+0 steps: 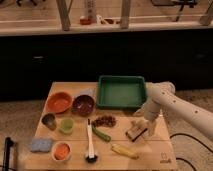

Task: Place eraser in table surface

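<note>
Pale plank counter (150, 152) carries the eraser (135, 132) right of centre, tilted, just below the green tray (121, 92). Over it the tool (140, 126) appears open. Corn (124, 150) lies near, lower left; bare wood stretches toward the right edge.

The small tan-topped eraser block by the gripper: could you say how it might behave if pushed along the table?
The small tan-topped eraser block looks stiff and flat-sided, so it would probably slide, not roll. The gripper hangs right at it above the pale wooden tabletop.
</note>
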